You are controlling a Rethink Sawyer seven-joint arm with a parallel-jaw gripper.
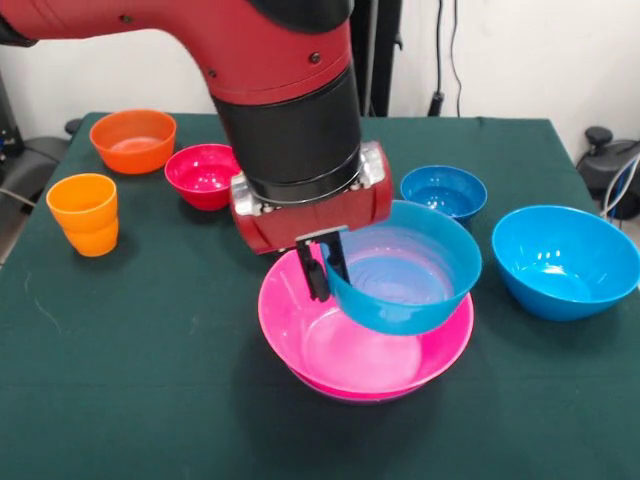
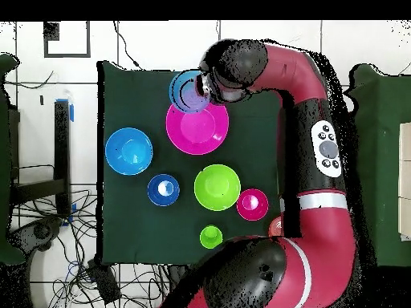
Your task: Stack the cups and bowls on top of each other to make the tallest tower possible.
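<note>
- Bowls lie spread over the green table (image 1: 120,380); nearest the camera in the front view sits the wide pink bowl (image 1: 330,350).
- Held tilted just above the pink bowl, partly over its rim, is a light-blue bowl (image 1: 405,270).
- The gripper (image 1: 322,262) has its dark fingers (image 1: 312,270) clamped on the left rim of that light-blue bowl, one inside the wall and one outside.
- The red and black arm (image 1: 280,90) comes down steeply from above, wrist pointing at the table.
- Right of this stands a large sky-blue bowl (image 1: 565,260).
- Left stands an orange cup (image 1: 85,213).
- Farther back are a small dark-blue bowl (image 1: 443,192), a red bowl (image 1: 203,175) and an orange bowl (image 1: 133,140).
- The overhead view also shows a lime green bowl (image 2: 217,187) and a light green cup (image 2: 211,236).
</note>
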